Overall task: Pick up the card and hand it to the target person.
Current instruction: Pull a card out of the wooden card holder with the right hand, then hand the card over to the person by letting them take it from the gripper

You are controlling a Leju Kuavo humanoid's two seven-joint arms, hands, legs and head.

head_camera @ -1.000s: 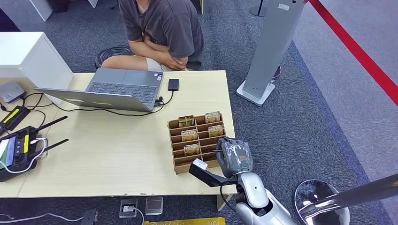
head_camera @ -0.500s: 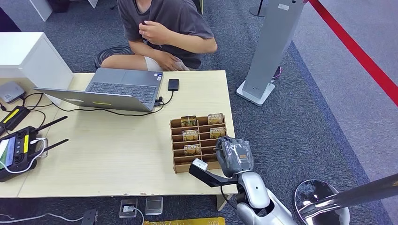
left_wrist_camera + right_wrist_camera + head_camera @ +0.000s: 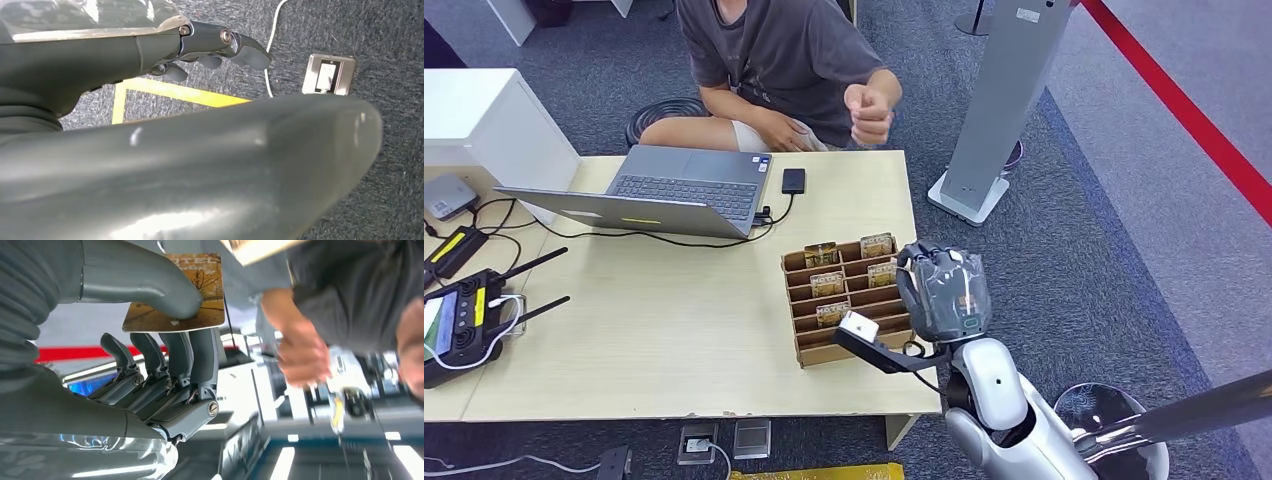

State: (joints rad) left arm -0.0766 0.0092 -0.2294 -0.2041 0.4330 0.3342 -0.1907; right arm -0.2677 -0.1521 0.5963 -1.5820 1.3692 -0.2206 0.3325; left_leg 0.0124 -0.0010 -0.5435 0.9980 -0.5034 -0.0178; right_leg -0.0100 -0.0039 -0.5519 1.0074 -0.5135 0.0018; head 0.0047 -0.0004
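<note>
Card (image 3: 175,295), hidden in the head view, sits pinched in the right robot hand (image 3: 150,365).

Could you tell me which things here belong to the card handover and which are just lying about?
Job in hand:
- card, pinched in the right hand
- cardboard card rack
- person across the table, hand raised

Lying about:
- laptop
- black controller
- grey stand
</note>
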